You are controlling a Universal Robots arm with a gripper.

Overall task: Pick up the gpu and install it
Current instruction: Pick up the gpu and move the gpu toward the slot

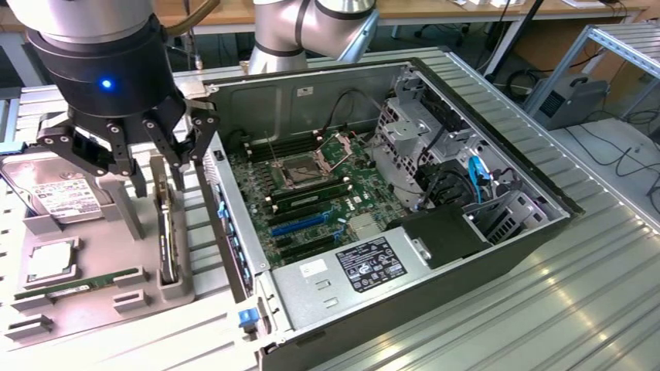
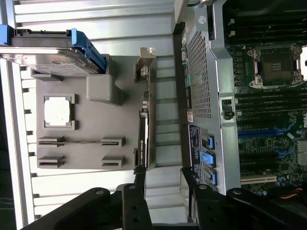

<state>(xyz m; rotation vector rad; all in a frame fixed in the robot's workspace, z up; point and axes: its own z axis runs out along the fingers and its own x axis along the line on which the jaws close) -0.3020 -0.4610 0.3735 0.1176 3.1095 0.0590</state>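
Ribbed aluminium forms the table (image 1: 536, 309), and on it, beside the gripper (image 1: 160, 174), lies an open steel computer case (image 1: 258, 97) with its green motherboard (image 1: 309, 193) exposed. Directly under the gripper sits a matte grey moulded tray (image 1: 93, 297) with slotted blocks. The black, jointed gripper hangs with its fingers (image 2: 140, 184) spread apart and clamped on nothing. Just below them the gpu (image 1: 163, 232) stands on its long edge in a tray slot as a thin dark slab. Its long axis runs parallel to the case wall, and its silver bracket is at the end nearer the boxy hard drive (image 1: 62, 197). Further out from the gripper lie a square silver processor (image 1: 49, 261) and a narrow green RAM stick (image 1: 77, 284).
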